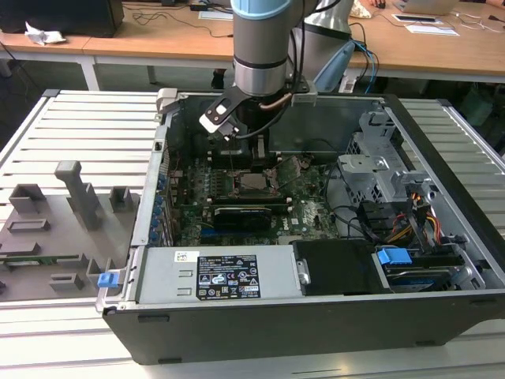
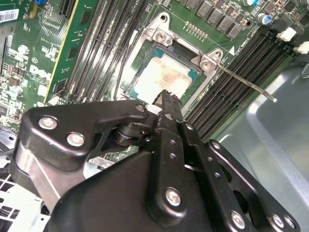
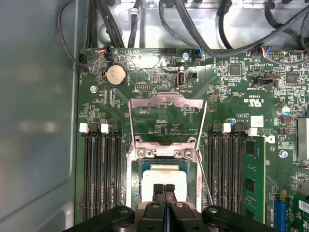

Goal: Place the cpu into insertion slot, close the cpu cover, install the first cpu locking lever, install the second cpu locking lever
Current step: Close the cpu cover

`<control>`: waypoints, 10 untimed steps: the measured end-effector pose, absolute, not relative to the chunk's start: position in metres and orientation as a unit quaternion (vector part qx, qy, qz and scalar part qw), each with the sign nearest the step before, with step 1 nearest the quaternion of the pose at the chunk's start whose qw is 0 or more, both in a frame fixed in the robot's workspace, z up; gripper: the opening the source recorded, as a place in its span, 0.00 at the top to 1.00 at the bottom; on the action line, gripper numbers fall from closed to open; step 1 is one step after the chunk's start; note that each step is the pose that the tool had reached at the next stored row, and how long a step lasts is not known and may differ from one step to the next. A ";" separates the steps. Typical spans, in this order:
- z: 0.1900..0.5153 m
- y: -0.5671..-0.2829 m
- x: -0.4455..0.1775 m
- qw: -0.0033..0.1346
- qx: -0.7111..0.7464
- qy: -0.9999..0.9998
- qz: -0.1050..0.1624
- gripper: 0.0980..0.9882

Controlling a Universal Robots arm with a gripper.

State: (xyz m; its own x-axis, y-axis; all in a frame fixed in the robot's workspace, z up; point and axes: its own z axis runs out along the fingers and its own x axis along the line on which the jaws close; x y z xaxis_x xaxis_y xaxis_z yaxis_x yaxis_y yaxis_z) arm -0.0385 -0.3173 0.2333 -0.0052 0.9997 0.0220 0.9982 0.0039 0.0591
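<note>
The exterior view looks steeply down on the whole open black computer case [image 1: 316,332]. Both wrist views look closely past the black gripper [image 3: 164,189] onto the green motherboard [image 3: 231,87] around the silver-topped square cpu [image 3: 157,175].

My end effector [image 3: 164,187] hangs just above the cpu [image 3: 154,174], which lies in the insertion slot [image 3: 133,174] between two banks of memory slots [image 3: 99,169], the cpu cover [image 3: 166,100] swung open beside it.

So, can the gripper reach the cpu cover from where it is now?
Probably yes: the cpu cover stands open just past the cpu, and nothing lies between it and the gripper, whose jaws are shut.
</note>
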 end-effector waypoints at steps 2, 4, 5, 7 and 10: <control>0.235 -0.317 -0.039 0.013 0.705 0.708 0.029 0.99; 0.238 -0.317 -0.039 0.013 0.705 0.708 0.029 0.99; 0.239 -0.317 -0.039 0.013 0.705 0.708 0.029 0.99; 0.241 -0.317 -0.039 0.013 0.705 0.708 0.029 0.99; 0.242 -0.317 -0.039 0.013 0.705 0.708 0.029 0.99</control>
